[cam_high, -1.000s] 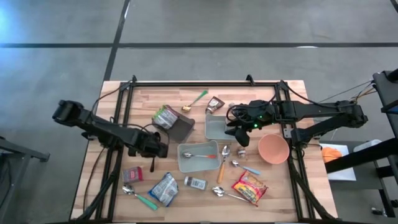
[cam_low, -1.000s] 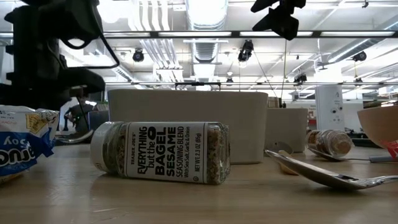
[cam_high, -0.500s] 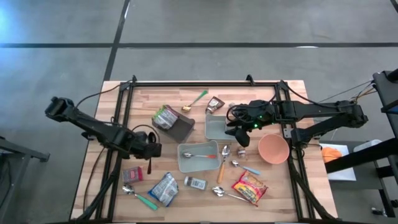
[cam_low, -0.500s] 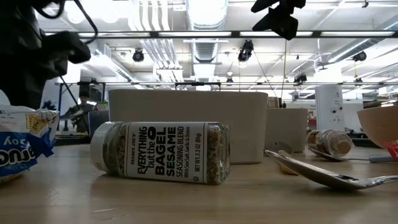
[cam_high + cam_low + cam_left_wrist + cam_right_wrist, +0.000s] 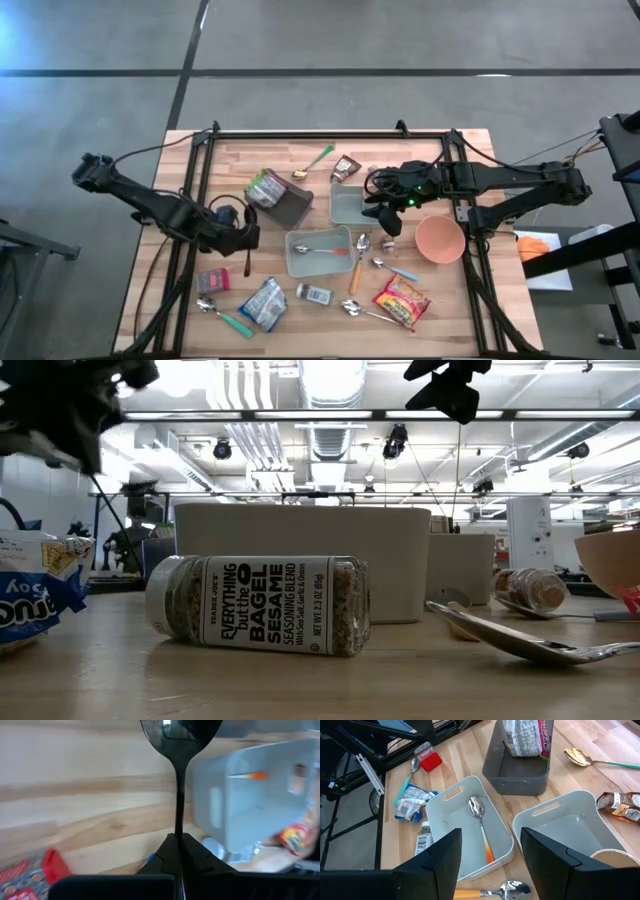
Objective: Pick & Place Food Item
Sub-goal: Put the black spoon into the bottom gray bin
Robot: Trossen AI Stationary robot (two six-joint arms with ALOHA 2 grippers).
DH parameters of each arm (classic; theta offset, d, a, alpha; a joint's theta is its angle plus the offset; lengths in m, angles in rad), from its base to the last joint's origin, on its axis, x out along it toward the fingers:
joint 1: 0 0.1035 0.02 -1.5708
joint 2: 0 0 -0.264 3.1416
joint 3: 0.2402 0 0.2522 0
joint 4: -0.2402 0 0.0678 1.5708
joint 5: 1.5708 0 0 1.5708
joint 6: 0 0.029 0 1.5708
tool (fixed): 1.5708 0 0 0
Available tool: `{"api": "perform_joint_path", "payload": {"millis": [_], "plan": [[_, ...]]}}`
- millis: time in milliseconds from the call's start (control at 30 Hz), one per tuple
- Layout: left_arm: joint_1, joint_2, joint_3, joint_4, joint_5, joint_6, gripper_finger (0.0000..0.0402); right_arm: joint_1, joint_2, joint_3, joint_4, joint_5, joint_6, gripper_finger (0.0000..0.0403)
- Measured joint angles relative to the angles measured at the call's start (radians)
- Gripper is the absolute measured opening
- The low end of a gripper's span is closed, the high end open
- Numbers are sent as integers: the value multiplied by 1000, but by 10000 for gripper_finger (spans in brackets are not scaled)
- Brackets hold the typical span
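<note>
My left gripper (image 5: 243, 240) hangs over the table's left half, shut on a black spoon (image 5: 179, 780). The spoon's bowl (image 5: 180, 732) stands out ahead of the fingers. The food items lie untouched: a red packet (image 5: 213, 281), a blue-and-white bag (image 5: 264, 303), a seasoning jar (image 5: 258, 605) on its side, a red-and-yellow packet (image 5: 402, 302), a brown packet (image 5: 346, 167), and a green-and-pink packet (image 5: 266, 187) leaning in the dark bin (image 5: 293, 208). My right gripper (image 5: 385, 215) hovers open, right of centre, with nothing between its fingers (image 5: 435, 862). My left gripper pinches the black spoon's thin handle (image 5: 178, 827) between its two shut fingers. The fingers slant downward and the handle runs on ahead of them, in line with them. The spoon is clear of the table, its bowl over bare wood.
A white bin (image 5: 318, 262) at the centre holds an orange-handled spoon, and a second white bin (image 5: 346, 205) stands beyond it. A pink bowl (image 5: 438, 238) sits at the right. Several spoons lie near the front edge. Bare wood shows below my left gripper.
My left gripper has risen with the black spoon and drawn back a little toward the table's left edge, staying shut. In the low view its arm has climbed to the top left corner. My right arm has kept still.
</note>
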Motion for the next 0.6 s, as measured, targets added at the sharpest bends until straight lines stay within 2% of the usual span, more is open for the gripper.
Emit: {"api": "perform_joint_path", "payload": {"millis": [200,400,600], "plan": [[0,8,52,1,-53,123,0,0,0,0,0,0,0,200],[1,12,50,31,-117,81,0,0,0,0,0,1,0,200],[4,18,50,165,-255,50,0,0,0,0,0,1,-37,200]]}}
